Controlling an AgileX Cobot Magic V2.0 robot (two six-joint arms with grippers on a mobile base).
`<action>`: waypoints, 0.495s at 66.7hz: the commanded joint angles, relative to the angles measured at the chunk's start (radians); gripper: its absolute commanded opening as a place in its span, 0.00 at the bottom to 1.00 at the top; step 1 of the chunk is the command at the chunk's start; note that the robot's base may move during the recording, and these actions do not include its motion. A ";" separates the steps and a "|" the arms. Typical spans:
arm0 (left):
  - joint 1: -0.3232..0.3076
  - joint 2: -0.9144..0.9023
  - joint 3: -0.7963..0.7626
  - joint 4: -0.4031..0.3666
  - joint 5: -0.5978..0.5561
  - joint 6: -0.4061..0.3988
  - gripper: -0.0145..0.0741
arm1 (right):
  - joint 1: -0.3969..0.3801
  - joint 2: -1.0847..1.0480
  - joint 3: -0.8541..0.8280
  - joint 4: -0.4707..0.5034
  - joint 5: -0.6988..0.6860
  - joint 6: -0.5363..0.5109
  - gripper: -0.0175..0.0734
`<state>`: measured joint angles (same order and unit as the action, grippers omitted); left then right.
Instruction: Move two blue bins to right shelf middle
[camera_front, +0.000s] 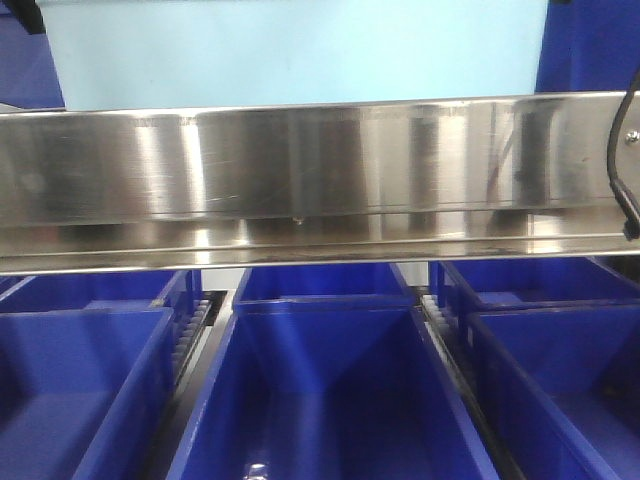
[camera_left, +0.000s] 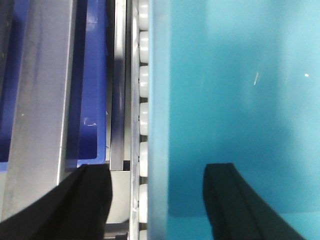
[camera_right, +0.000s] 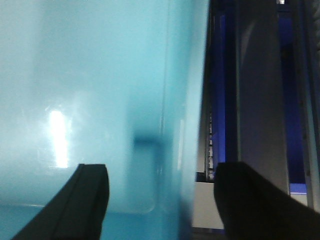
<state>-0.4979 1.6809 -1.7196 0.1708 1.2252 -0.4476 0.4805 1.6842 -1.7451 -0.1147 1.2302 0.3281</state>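
Observation:
One pale blue bin (camera_front: 300, 50) fills the top of the front view, standing behind and above a steel shelf rail (camera_front: 320, 170). My left gripper (camera_left: 157, 170) is open, straddling the bin's left wall (camera_left: 159, 100): one finger outside over the shelf frame, the other inside the bin (camera_left: 240, 100), neither touching the wall. The right gripper (camera_right: 162, 167) is open as well, straddling the right wall (camera_right: 185, 100) with one finger inside the bin (camera_right: 75, 100) and one outside. Only this one pale bin shows.
Dark blue bins (camera_front: 330, 400) (camera_front: 80, 390) (camera_front: 560, 370) sit in rows on the level below the rail. White rollers (camera_left: 143, 120) run along the bin's left side, beside a dark blue bin (camera_left: 92, 75). A black cable (camera_front: 628, 150) hangs at the right edge.

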 joint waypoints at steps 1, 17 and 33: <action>0.005 -0.011 -0.009 -0.001 -0.004 0.000 0.50 | -0.001 -0.008 0.002 -0.010 -0.009 -0.005 0.57; 0.005 -0.011 -0.009 -0.003 -0.004 0.000 0.50 | -0.001 -0.008 0.002 -0.010 -0.009 -0.005 0.57; 0.005 -0.011 -0.009 -0.005 -0.004 -0.012 0.40 | -0.001 -0.006 0.002 -0.010 -0.009 -0.005 0.33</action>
<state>-0.4979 1.6809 -1.7196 0.1708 1.2252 -0.4476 0.4805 1.6842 -1.7451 -0.1147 1.2302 0.3281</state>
